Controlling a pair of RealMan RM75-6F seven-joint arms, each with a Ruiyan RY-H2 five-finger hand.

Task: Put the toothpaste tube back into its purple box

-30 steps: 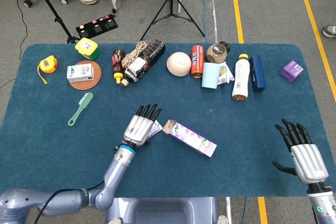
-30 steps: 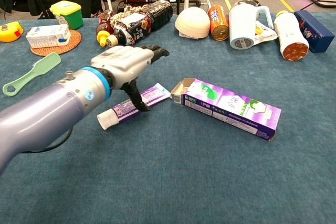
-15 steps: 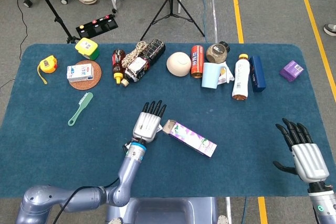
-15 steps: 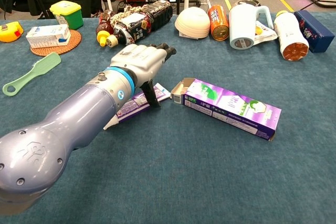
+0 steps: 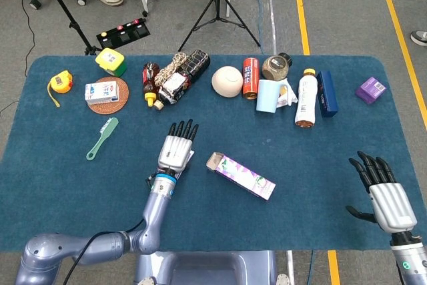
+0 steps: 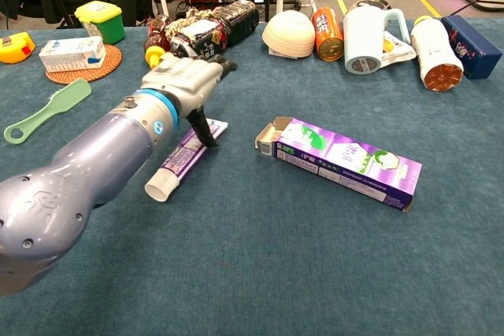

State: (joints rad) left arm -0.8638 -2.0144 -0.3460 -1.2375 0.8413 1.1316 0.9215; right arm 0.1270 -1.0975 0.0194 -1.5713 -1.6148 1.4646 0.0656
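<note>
The soft, light toothpaste tube (image 6: 182, 160) was touched by the spread fingers of the left hand (image 6: 185, 84), not gripped; its stiffer cap end was judged best for holding

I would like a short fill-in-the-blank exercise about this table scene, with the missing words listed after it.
1. The purple box lies on its side with its open end facing the ____ hand.
2. The toothpaste tube lies on the cloth, completely ____ the box.
3. The right hand holds ____.
4. The green brush lies near the robot's ____ side of the table.

Missing words: left; outside; nothing; left
</note>
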